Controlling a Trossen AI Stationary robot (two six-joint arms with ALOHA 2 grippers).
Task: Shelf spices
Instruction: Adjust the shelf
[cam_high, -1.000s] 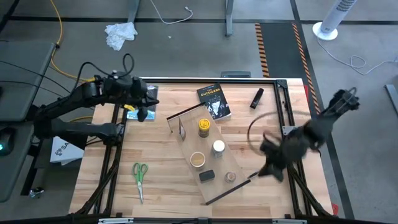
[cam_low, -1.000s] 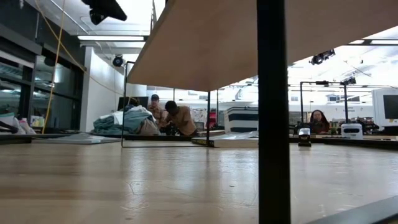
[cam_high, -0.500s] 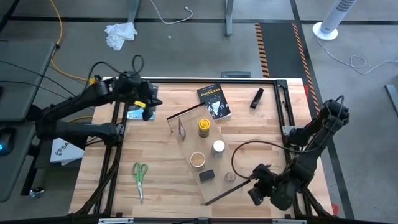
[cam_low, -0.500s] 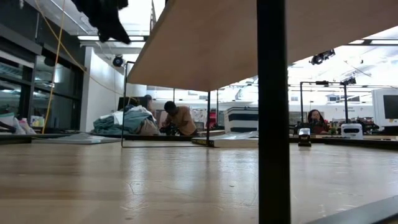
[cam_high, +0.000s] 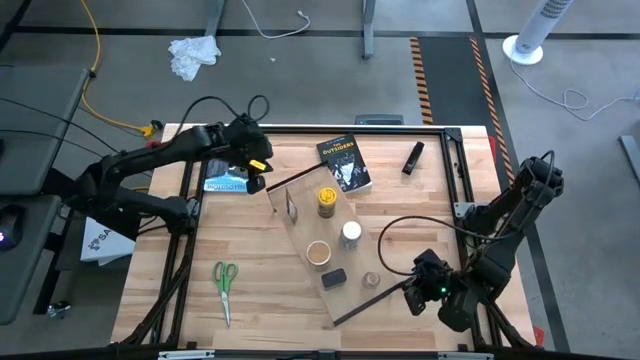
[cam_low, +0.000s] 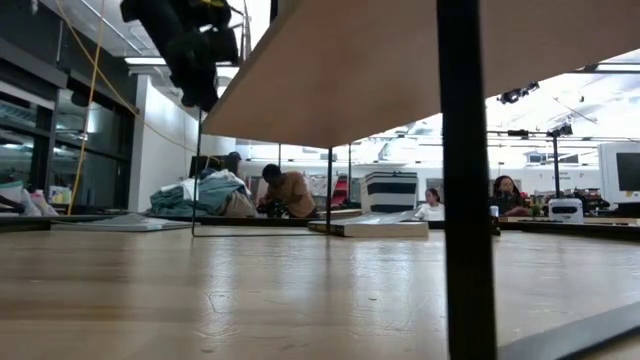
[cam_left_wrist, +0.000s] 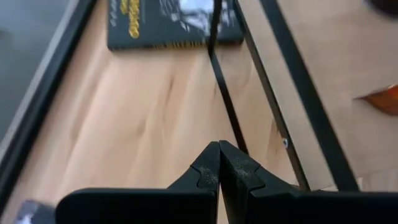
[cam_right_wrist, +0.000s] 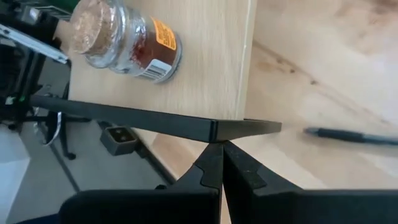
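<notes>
The shelf, a light wooden top on thin black legs, stands slantwise mid-table on its legs. On its top stand a yellow-lidded jar, a white-lidded jar, a wide tan tin, a small black tin and a tiny cork-topped jar. My left gripper is shut at the shelf's far-left corner, beside a thin black leg. My right gripper is shut at the near-right corner. I cannot pick out the packet. My left gripper's shut tips stand close beside the shelf's thin leg; I cannot tell whether they touch it. My right gripper's shut tips meet the corner of the shelf's black frame, slanting down from the table's right. Whether they pinch it, I cannot tell.
A dark book and a black marker lie near the far edge. Green-handled scissors lie near-left, a blue card far-left. A pen lies near the right gripper. The black frame edges the table. People sit beyond.
My right gripper has turned and come down at the shelf's near-right corner. My left gripper has moved right and down to the far-left corner. In the low view the shelf's near leg has shifted slightly right.
</notes>
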